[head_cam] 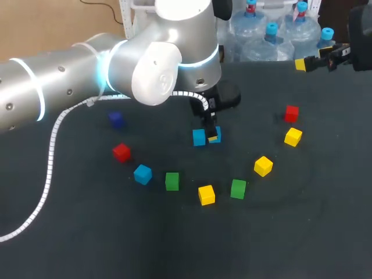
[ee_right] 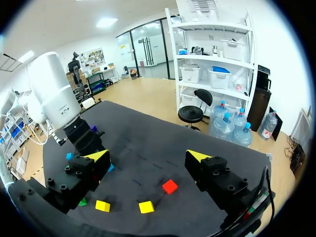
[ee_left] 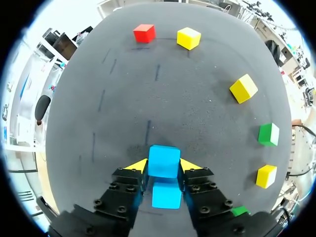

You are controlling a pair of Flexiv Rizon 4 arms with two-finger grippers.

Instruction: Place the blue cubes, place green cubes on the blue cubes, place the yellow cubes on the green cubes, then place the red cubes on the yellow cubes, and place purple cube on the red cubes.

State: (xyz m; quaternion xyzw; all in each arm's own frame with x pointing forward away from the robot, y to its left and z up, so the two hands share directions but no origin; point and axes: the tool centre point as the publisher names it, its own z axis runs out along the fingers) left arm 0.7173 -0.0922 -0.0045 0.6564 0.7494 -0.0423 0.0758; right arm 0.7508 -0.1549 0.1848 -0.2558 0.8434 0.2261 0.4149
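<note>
My left gripper [ee_left: 164,165] is shut on a blue cube [ee_left: 164,159], its yellow fingertips pressing it from both sides near the table's middle [head_cam: 209,133]. A second blue cube [ee_left: 166,195] lies right beside the held one, toward the wrist; in the head view this second blue cube [head_cam: 199,138] shows left of the fingers. A third blue cube [head_cam: 142,174], a purple cube [head_cam: 116,119] and a red cube [head_cam: 121,152] lie to the left. My right gripper [ee_right: 148,156] hangs open and empty above the far right corner [head_cam: 308,63].
In front of the left gripper lie two green cubes [head_cam: 172,181] [head_cam: 238,189] and a yellow cube [head_cam: 206,195]. To the right are two yellow cubes [head_cam: 263,165] [head_cam: 293,136] and a red cube [head_cam: 292,113]. A white coiled cable [head_cam: 49,168] hangs from my left arm.
</note>
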